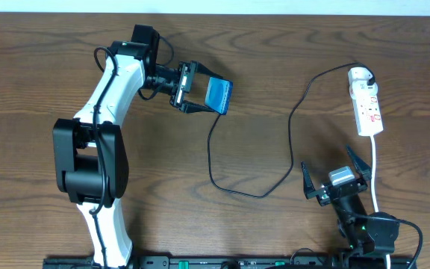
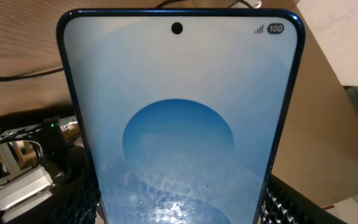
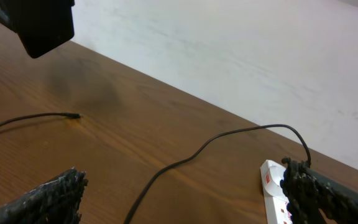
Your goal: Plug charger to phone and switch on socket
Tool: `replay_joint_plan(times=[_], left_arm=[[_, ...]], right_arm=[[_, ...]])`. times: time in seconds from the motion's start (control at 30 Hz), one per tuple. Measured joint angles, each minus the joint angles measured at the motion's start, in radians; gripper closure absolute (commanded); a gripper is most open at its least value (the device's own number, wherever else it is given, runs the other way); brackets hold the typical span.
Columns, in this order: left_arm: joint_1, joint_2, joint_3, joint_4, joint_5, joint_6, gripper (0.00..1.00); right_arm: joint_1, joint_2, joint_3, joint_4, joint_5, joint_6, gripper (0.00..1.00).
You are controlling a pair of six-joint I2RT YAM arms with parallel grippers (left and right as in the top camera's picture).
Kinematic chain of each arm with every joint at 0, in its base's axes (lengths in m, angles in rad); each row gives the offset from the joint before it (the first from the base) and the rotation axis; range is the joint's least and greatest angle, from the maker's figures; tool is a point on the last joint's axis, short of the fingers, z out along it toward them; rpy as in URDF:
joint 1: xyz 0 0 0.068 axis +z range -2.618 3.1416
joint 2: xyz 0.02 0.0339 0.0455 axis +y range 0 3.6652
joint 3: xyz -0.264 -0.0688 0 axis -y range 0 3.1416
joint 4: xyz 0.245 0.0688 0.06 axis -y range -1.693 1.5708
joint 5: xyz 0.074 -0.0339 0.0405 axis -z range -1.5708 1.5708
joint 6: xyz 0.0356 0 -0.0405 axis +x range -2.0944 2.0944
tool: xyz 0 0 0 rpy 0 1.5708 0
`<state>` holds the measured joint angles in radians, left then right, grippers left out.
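We see the left arm reaching over the brown wood-grain counter, the left jaws pinching a slim rectangular smartphone by its long edges and holding it tilted. In the left wrist view its light blue screen with a round swirl fills the picture. The long thin black charger cable loops across the counter, and its small free tip lies bare on the wood, just beside the smartphone but not in it. The cable's other end is a black plug seated in the white elongated power strip with red switch marks, far from the smartphone. The right jaws stand spread wide and hold nothing, near the strip's thick white cord.
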<state>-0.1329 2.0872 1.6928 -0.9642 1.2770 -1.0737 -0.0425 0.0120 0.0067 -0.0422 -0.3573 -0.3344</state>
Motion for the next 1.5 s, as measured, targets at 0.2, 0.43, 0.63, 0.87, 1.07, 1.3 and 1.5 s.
replay_joint_plan(times=[0.2,0.43,0.63,0.87,1.07,1.3,1.5], left_arm=[[0.000,0.000,0.000,0.000,0.000,0.000,0.36],[0.000,0.000,0.000,0.000,0.000,0.000,0.36],[0.000,0.000,0.000,0.000,0.000,0.000,0.36],[0.000,0.000,0.000,0.000,0.000,0.000,0.36],[0.000,0.000,0.000,0.000,0.000,0.000,0.36],[0.000,0.000,0.000,0.058,-0.028,0.001,0.36],[0.000,0.000,0.000,0.099,-0.192,0.071,0.36]], right_arm=[[0.000,0.000,0.000,0.000,0.000,0.000,0.01],[0.000,0.000,0.000,0.000,0.000,0.000,0.01],[0.000,0.000,0.000,0.000,0.000,0.000,0.01],[0.000,0.000,0.000,0.000,0.000,0.000,0.01],[0.000,0.000,0.000,0.000,0.000,0.000,0.01],[0.000,0.000,0.000,0.000,-0.001,0.002,0.01],[0.000,0.000,0.000,0.000,-0.001,0.089,0.01]])
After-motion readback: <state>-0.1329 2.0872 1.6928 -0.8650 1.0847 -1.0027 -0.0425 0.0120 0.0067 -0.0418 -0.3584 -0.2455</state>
